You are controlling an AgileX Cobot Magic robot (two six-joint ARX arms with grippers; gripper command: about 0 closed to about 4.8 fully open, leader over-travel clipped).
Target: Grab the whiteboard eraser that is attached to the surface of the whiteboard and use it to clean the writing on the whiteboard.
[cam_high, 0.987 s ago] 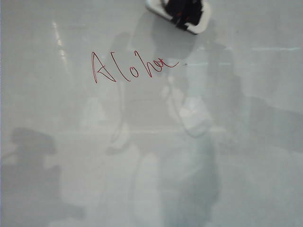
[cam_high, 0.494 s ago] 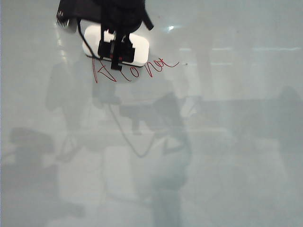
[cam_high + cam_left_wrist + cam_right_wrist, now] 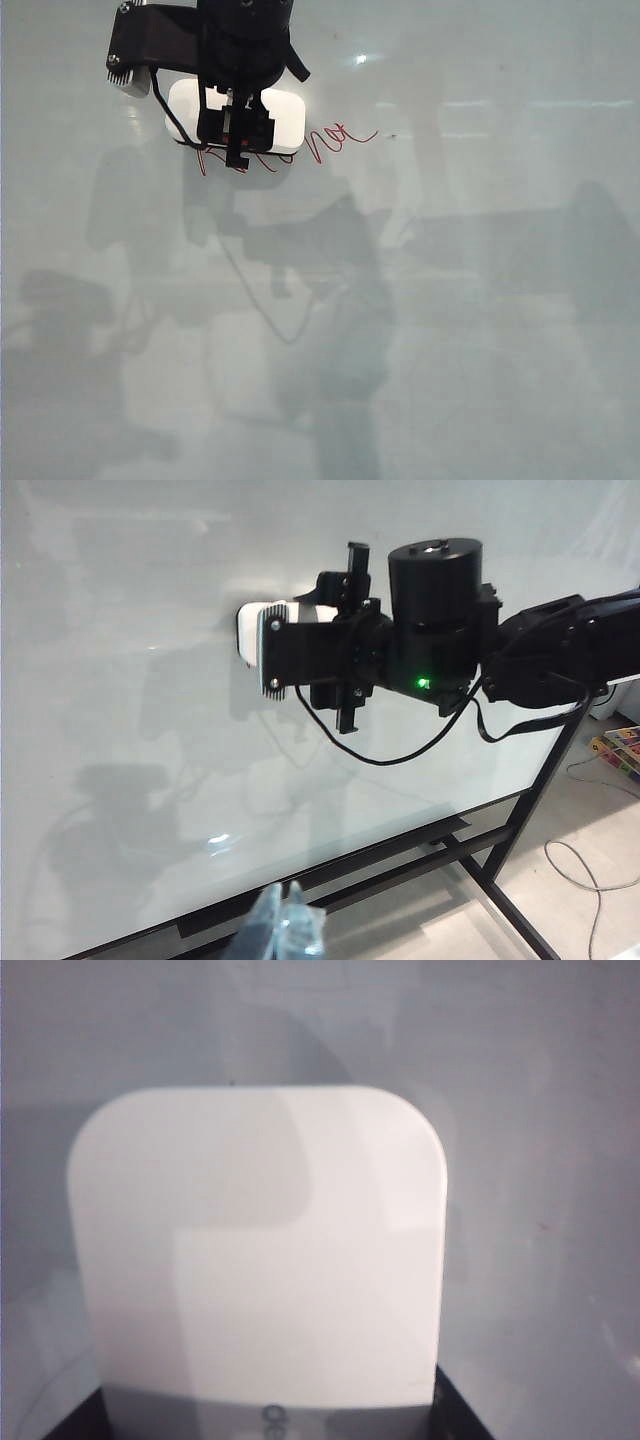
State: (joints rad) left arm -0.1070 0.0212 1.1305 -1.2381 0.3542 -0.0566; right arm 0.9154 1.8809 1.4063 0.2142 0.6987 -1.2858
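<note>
In the upper left of the exterior view I see the whiteboard eraser (image 3: pixel 284 118) pressed on the whiteboard (image 3: pixel 480 330), covering the first letters of the writing (image 3: pixel 335 140), with the right gripper (image 3: pixel 236 125) clamped across it. A tilted eraser may skip strokes or slip free. The left gripper (image 3: pixel 285 932) idles low, its opening unclear.

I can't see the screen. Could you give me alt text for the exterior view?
A black robot arm's right gripper presses a white whiteboard eraser against a pale glossy whiteboard, covering the start of red cursive writing. Only the word's last letters show clearly beside the eraser.
</note>
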